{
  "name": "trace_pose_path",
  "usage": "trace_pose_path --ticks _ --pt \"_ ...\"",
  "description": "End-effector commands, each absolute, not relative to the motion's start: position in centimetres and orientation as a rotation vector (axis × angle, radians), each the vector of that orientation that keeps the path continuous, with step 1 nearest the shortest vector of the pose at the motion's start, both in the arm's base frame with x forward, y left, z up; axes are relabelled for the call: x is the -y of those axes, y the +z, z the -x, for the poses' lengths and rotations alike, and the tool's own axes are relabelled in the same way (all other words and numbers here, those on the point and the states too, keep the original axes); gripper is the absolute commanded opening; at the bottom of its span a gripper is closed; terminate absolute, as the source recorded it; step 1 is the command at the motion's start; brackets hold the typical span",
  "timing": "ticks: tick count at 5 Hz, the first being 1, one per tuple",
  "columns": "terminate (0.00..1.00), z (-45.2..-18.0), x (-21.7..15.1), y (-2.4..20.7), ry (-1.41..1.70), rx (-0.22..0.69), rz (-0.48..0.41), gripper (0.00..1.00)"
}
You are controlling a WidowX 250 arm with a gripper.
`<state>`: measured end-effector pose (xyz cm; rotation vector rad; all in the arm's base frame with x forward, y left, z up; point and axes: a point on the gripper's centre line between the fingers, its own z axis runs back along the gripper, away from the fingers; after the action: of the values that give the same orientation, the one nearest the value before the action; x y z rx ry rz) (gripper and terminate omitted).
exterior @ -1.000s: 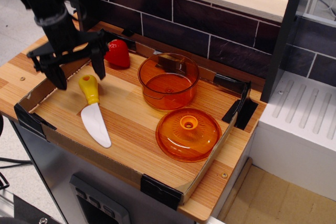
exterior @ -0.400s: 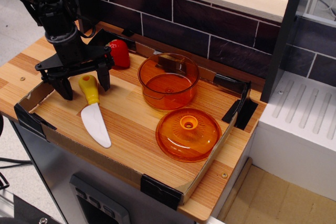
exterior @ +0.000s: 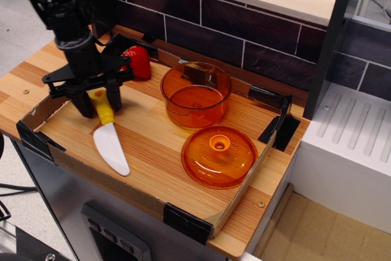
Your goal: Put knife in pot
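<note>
The knife [exterior: 110, 142] lies on the wooden board at the left, white blade toward the front, yellow handle toward the back. My gripper [exterior: 99, 103] is down over the handle, with a black finger [exterior: 85, 105] on each side, closed against it. The knife still rests on the board. The pot [exterior: 195, 93], translucent orange and empty, stands upright right of the gripper in the middle of the board.
The domed orange lid [exterior: 219, 155] lies in front of the pot. A red toy fruit [exterior: 139, 62] sits just behind the gripper. A low cardboard rim [exterior: 38, 113] with black corner clips edges the board. A dark tiled wall stands behind, a white ridged unit [exterior: 354, 145] at right.
The gripper has come down over the knife handle, and its fingers have closed from wide apart onto the handle. The knife has shifted slightly toward the front.
</note>
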<state>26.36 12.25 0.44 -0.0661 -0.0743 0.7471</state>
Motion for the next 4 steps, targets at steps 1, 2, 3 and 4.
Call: trace_pose_path --ticks 1,2,3,4 --pt "0.00 -26.5 -11.2 5.9 0.809 0.145 0.059 0.00" --pt "0.00 -26.7 -9.6 8.8 0.892 0.096 0.056 0.00" --pt "0.00 -27.9 -7.8 9.7 0.924 0.002 0.050 0.00" --pt "0.00 -29.3 -5.8 8.6 0.941 0.004 -0.006 0.00"
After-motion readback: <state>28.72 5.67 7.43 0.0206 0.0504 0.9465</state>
